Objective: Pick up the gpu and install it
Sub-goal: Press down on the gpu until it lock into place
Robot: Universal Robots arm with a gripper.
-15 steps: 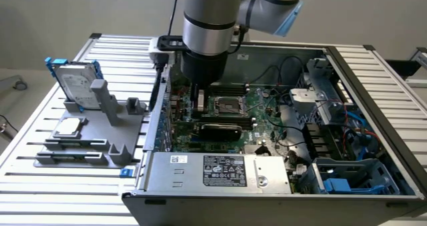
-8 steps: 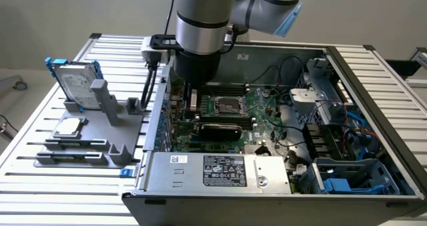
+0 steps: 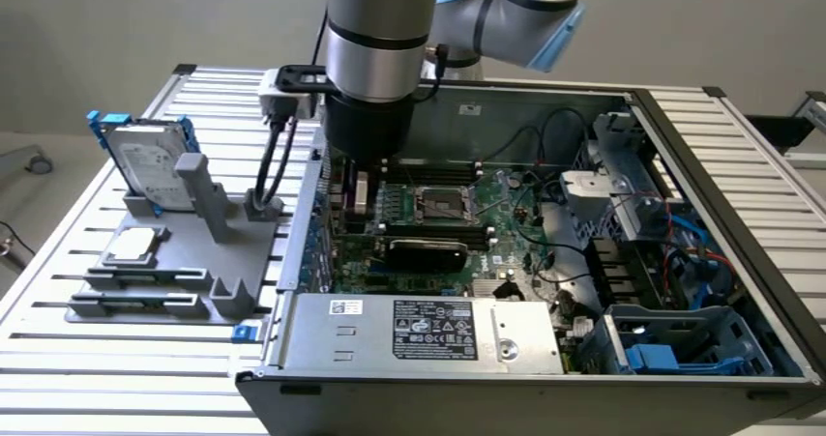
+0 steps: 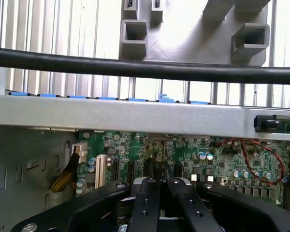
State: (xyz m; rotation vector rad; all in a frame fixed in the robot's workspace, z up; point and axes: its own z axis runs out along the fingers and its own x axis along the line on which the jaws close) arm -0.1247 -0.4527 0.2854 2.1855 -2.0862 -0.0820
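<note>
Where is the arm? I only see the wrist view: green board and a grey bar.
Observer: The arm reaches down into an open case, at the board's end toward the exterior view's left.
Operator: What's outside the case?
Observer: A hard drive with blue rails stands upright in a grey holder, on the exterior view's left.
Operator: Anything big inside?
Observer: A silver labelled power supply lies along the case's edge nearest the exterior camera.

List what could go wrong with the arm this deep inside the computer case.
The gripper sits low over the motherboard's expansion slots, so a slight misalignment could scrape nearby capacitors. A loose red wire lies close and might snag. The case wall leaves little side clearance for the arm.
</note>
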